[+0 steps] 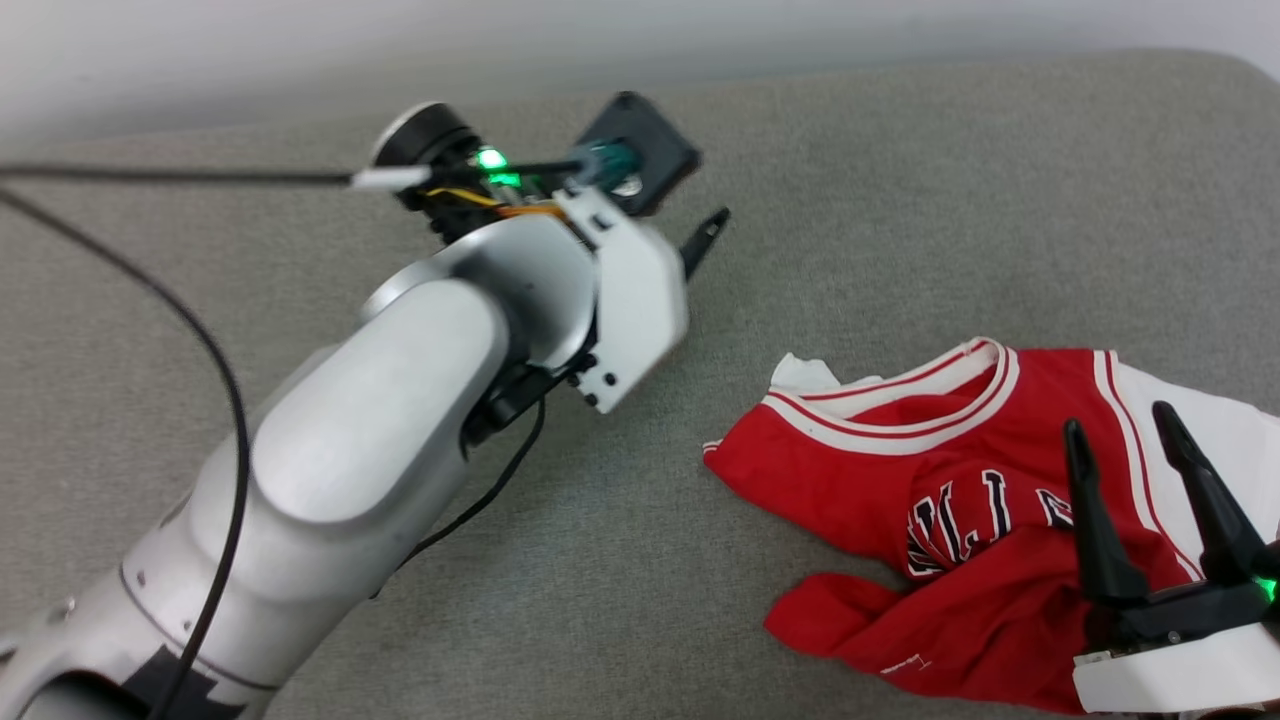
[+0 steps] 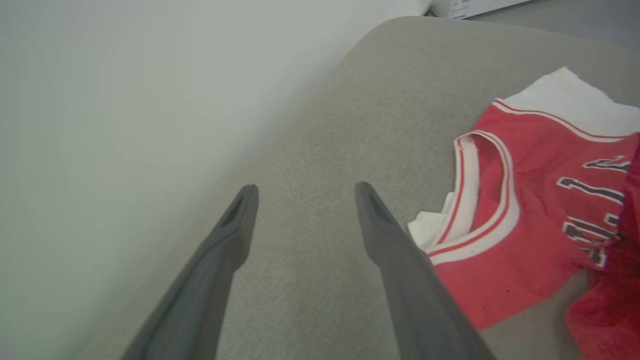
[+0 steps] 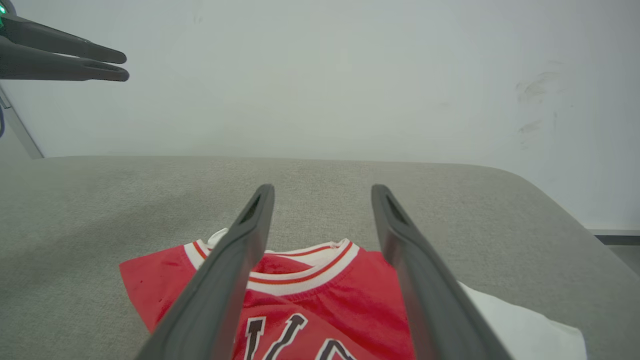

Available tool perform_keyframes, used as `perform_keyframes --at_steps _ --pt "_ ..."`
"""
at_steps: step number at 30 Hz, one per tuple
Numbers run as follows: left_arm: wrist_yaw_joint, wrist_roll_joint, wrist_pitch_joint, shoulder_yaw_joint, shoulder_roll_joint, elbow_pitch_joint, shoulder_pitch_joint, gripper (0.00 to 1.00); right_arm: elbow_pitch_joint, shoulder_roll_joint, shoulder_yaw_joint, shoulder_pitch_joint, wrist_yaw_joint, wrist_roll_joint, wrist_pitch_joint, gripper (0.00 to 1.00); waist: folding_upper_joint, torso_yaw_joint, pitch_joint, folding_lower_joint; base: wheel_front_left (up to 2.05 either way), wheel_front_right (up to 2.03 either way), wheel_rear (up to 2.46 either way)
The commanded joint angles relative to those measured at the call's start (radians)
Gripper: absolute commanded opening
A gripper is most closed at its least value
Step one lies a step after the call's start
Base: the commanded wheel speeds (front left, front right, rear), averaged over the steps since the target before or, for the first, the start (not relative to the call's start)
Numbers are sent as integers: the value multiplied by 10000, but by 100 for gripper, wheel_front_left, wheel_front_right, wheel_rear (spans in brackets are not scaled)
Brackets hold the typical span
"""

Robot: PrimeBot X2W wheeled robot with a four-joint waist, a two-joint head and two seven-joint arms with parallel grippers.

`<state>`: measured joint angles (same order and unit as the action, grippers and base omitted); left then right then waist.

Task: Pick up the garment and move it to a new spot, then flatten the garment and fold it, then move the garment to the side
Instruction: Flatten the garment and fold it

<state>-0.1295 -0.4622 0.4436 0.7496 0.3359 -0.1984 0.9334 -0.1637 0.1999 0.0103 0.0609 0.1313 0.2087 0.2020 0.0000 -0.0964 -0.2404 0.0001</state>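
Black and long, the two fingers of the right gripper (image 1: 1120, 420) rise at the near right edge of the head view. They are spread wide with nothing caught between them. They stand over the shirt (image 1: 900, 470), well clear of the cloth.

The shirt lies crumpled on the right part of the grey cushion (image 1: 600, 560). A red flap is bunched on its near side. Part of the black-and-white lettering (image 1: 970, 520) shows across the chest. The striped collar (image 1: 900, 420) points to the far side, and a white sleeve (image 1: 1220, 440) spreads out to the right.

To the left, the pale left arm (image 1: 400, 430) reaches up across the cushion, with a black cable (image 1: 235, 420) looping beside it. The left gripper (image 2: 306, 189) is also fully spread and empty, over bare cushion, near the collar but apart from it.

Beyond the cushion's rounded far edge stands a plain white wall (image 3: 320, 75).
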Motion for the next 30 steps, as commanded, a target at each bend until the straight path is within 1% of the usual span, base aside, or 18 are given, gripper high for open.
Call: perform_keyframes --at_steps 1,5,8,11,13,15,17,20,27,30 --pt "12 -375 377 431 86 -9 434 100 -89 -109 -31 -134 -11 -53 62 100 0 -228 -431 -1 0 0 0" --pt "11 -1784 2024 2545 318 156 1919 100 -130 -286 -149 -363 -11 -154 144 100 0 -425 -1003 -1 0 0 0" --pt "10 -2752 3030 3963 399 294 2891 100 -108 -396 -273 -533 -11 -209 236 100 0 -568 -1401 -1 0 0 0" --pt "10 -3535 3826 4935 438 413 3592 100 -65 -496 -380 -748 -11 -265 307 100 0 -721 -1807 -1 0 0 0" --pt "10 -3824 4360 5220 465 582 3859 100 -31 -569 -442 -905 -11 -266 368 100 0 -843 -2082 -1 0 0 0" --pt "9 -4022 4915 5306 496 819 3863 100 48 -606 -474 -1042 -11 -263 432 100 0 -949 -2316 -1 0 0 0" --pt "8 -3732 5901 5323 480 1310 3446 100 132 -640 -504 -1210 -11 -250 473 100 0 -1054 -2539 -1 0 0 0" --pt "9 -3471 6952 5296 651 1894 3035 100 275 -712 -587 -1463 -11 -196 559 100 0 -1188 -2852 -1 0 0 0" --pt "9 -2931 8044 5394 1096 2490 2354 100 577 -767 -792 -1995 -11 -137 633 100 0 -1408 -3455 -1 0 0 0" --pt "9 -2813 8282 5471 1268 2653 2100 100 569 -761 -801 -2202 -11 -86 642 100 0 -1455 -3607 -1 0 0 0"
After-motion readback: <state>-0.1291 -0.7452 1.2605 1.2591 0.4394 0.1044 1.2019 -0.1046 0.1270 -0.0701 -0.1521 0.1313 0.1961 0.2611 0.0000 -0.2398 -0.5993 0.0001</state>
